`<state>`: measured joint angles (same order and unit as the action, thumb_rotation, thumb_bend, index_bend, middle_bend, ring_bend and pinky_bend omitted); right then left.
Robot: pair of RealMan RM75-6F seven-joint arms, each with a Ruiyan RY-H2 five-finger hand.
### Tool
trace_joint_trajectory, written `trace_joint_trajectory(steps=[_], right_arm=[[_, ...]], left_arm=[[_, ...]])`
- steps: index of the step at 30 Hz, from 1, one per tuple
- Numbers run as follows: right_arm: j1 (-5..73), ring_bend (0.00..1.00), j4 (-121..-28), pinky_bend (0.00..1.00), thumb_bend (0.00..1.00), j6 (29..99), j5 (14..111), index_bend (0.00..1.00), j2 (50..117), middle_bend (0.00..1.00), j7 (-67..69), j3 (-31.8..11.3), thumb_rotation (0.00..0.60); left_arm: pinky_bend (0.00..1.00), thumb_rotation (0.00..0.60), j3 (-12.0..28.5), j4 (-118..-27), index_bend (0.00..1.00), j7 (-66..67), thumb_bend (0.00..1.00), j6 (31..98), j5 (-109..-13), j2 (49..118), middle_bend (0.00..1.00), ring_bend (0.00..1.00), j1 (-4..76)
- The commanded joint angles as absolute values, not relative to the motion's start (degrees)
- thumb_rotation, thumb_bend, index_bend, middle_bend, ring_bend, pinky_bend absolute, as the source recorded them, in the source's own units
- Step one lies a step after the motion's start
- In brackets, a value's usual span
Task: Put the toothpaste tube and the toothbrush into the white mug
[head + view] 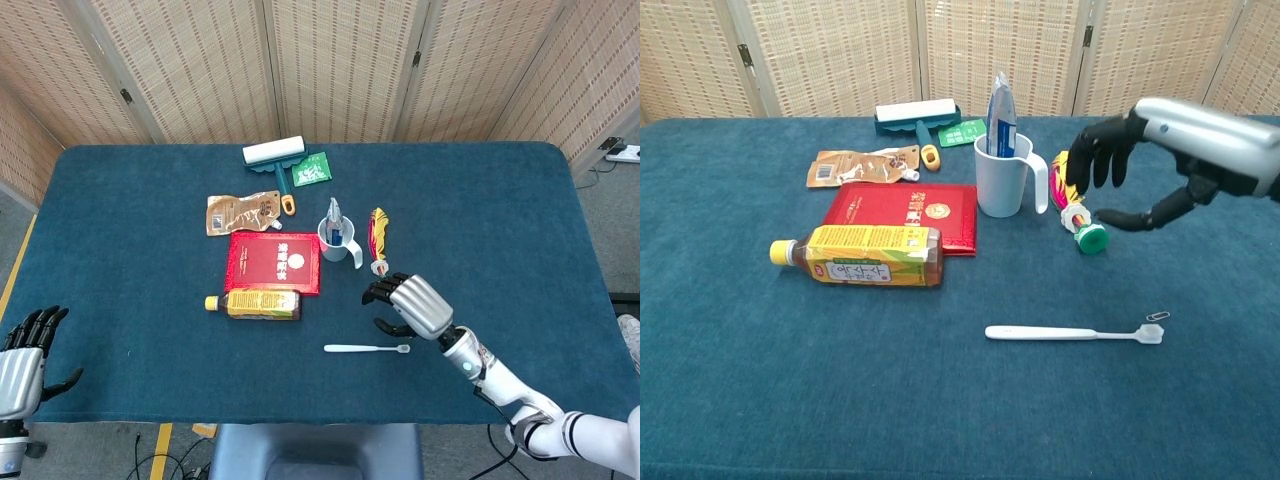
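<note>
While the toothpaste tube (1001,113) is seen standing upright in the white mug (1002,178), the toothbrush (1074,334) is left lying flat on the blue table (760,380), well apart from the mug. Above and just behind the brush, the right robot hand (1150,165) is held in the air with fingers spread, gripping nothing. The left robot hand (22,360) is seen at the table's near edge, fingers apart and empty.
</note>
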<state>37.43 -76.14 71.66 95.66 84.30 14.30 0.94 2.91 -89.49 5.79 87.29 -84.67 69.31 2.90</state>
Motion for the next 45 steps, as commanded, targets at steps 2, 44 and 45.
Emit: trace_joint_trajectory(steps=[2, 44, 45], right_arm=[[37.95, 0.37, -75.03, 0.46, 0.21, 65.56, 93.95, 0.44, 88.04, 0.4, 6.92, 2.06, 0.6], [40.92, 0.24, -67.62, 0.31, 0.27, 55.91, 92.76, 0.45, 100.81, 0.31, -8.96, 1.25, 0.6], [40.96, 0.24, -67.61, 0.31, 0.27, 55.97, 92.86, 0.46, 100.89, 0.31, -8.8, 1.29, 0.6]], left_arm=[[0.2, 0.6, 2.8, -89.71, 0.15, 5.69, 0.24, 87.65, -84.85, 69.19, 0.15, 0.12, 2.7], [0.2, 0.6, 2.19, -87.4, 0.15, 2.77, 0.24, 88.99, -84.42, 68.95, 0.15, 0.12, 0.59], [0.2, 0.6, 2.19, -87.35, 0.15, 2.71, 0.24, 88.99, -84.37, 68.98, 0.15, 0.12, 0.55]])
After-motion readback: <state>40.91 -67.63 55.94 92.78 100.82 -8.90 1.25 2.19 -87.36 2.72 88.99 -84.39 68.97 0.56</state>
